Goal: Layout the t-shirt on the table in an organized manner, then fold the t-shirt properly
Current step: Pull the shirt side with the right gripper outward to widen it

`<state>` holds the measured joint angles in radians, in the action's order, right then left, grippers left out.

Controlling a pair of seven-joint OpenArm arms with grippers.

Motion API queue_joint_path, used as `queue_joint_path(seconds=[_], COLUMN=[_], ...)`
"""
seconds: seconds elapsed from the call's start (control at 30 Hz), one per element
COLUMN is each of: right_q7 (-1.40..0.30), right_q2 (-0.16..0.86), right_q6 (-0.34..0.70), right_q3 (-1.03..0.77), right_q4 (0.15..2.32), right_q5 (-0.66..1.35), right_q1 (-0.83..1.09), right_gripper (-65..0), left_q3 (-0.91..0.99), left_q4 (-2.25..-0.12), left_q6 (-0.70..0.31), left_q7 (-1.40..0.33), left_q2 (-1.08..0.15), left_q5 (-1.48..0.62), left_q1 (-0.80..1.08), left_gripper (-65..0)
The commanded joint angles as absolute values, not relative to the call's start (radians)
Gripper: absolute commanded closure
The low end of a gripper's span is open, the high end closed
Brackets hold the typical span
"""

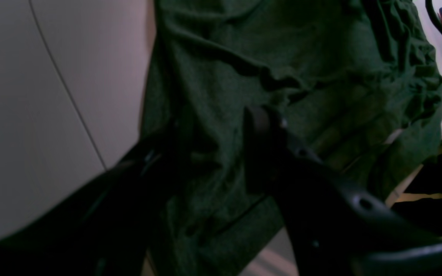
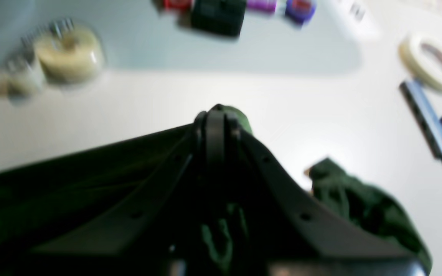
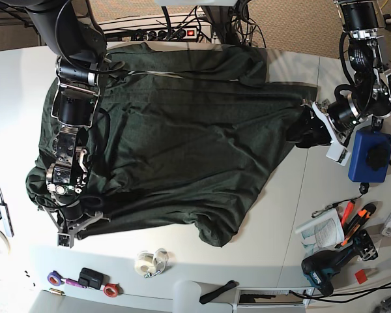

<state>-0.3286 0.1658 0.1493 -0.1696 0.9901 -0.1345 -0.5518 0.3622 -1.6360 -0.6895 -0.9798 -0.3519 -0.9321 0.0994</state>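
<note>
T-shirt (image 3: 176, 137), dark forest green with long sleeves, lies spread over the middle of the white tabletop (image 3: 293, 248), mostly open but creased, its lower hem uneven and one corner drooping toward the near edge. One edge of the garment lies close to the power strip (image 3: 163, 32) at the far side of the tabletop.

Right tool (image 2: 216, 126), at the left of the base view, is fully closed, and green cloth shows pinched between its tips in the right wrist view, so it has hold of the t-shirt at that bunched side. More loose cloth hangs beside it.

Left tool (image 1: 213, 130), at the right of the base view, sits at the garment's opposite edge. In the left wrist view its two dark fingers (image 1: 259, 126) stand apart with green cloth lying between and below them; whether they press on the cloth cannot be told, as that view is dark.

Thin seam line (image 1: 67, 88) in the tabletop runs just beside the garment's edge in the left wrist view.

Blue pouch (image 3: 370, 155) lies just beside the left arm, off the garment. A tape roll (image 3: 151, 262) sits near the front edge, apart from the hem. A cordless drill (image 3: 326, 267) and orange-handled hand tools (image 3: 352, 218) lie at the near right, well apart from the t-shirt
</note>
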Motion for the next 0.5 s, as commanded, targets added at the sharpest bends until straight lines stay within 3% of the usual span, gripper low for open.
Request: queue_joint_path(seconds=[0.0, 0.27, 0.47], right_q7=[-0.272, -0.119, -0.066], right_q2=[0.175, 0.175, 0.178], right_q6=[0.144, 0.145, 0.144], right_q3=[-0.171, -0.171, -0.171], right_q4=[1.007, 1.006, 1.006], right_q5=[-0.14, -0.149, -0.147], right_q1=[-0.594, -0.635, -0.672], right_gripper=[0.0, 0.0, -28.2], left_q3=[0.369, 0.369, 0.369], left_q4=[-1.652, -1.652, -1.652], left_q6=[-0.698, -0.698, -0.698], left_q7=[-0.961, -0.961, -0.961], left_q2=[-0.366, -0.365, -0.365], left_q5=[-0.957, -0.957, -0.957], left_q1=[0.086, 0.086, 0.086], left_gripper=[-23.2, -23.2, -23.2])
